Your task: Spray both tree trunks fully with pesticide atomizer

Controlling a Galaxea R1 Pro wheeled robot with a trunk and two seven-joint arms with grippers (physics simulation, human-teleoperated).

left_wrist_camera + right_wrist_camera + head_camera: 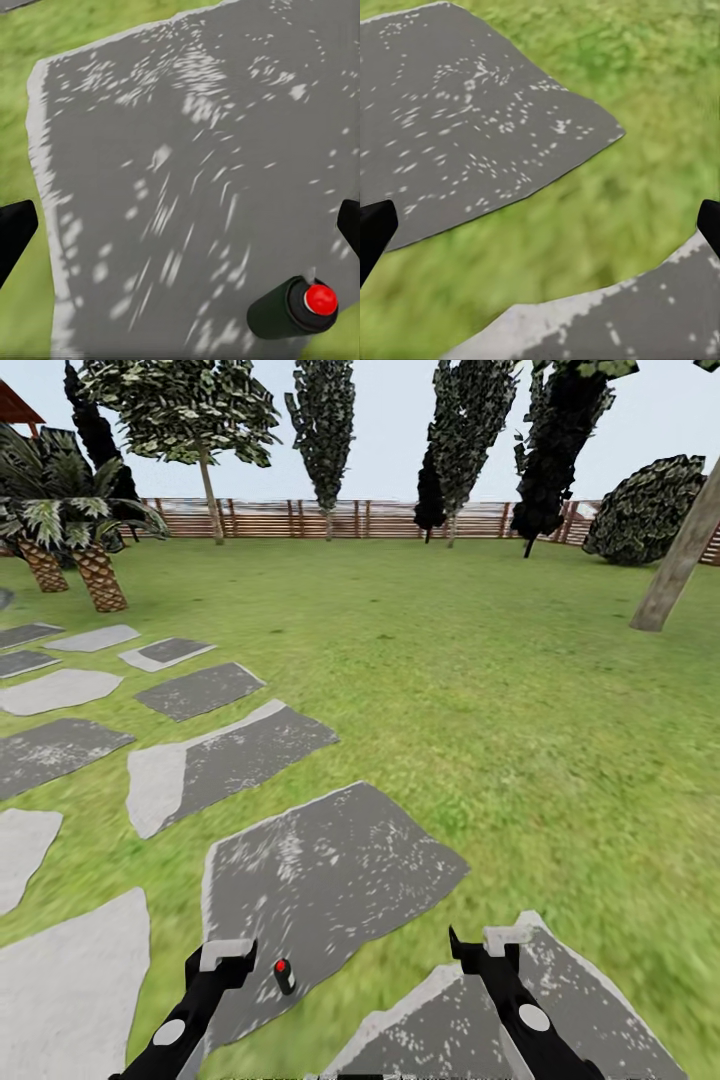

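Grass and grey stepping stones (320, 870) are lying under both arms. The sprayer (284, 975) is sitting on a stone just beside the left gripper (222, 958), whose fingers are spreading wide, apparently readying a grasp. The right gripper (490, 945) is hanging spread too, holding nothing.

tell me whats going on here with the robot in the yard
A two-armed robot stands in a garden, looking down at a pesticide atomizer that sits on a grey stepping stone just ahead of it. The left hand hovers beside the atomizer, open and not touching it. The right hand is also open and empty, off to the other side. Nothing has been picked up yet. One thick tree trunk leans in at the far right of the lawn.
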